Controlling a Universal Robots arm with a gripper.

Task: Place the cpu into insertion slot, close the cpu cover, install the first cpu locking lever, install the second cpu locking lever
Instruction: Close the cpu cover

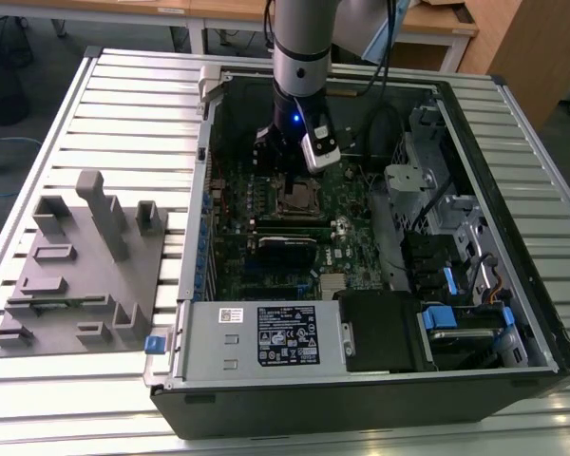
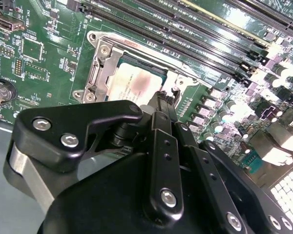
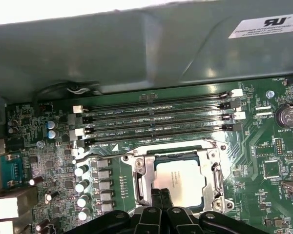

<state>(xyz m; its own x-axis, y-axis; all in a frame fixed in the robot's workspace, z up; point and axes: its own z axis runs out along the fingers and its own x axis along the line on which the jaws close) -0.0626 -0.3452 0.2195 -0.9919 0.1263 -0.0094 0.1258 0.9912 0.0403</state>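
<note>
The cpu lies flat in the insertion slot, its pale metal top showing in both wrist views. The cpu cover is a silver frame lying down around the chip. A thin silver lever rod runs along the slot's side next to the memory slots. My gripper hangs just over the slot's edge, shut with nothing between its fingers. A curled wire end sits by the case wall. In the exterior view the gripper reaches down into the open computer case.
Long black memory slots run beside the socket, with rows of capacitors on the other side. The case wall stands close behind. A grey fixture block lies on the table at the exterior view's left. Power supply and drive bays crowd the case.
</note>
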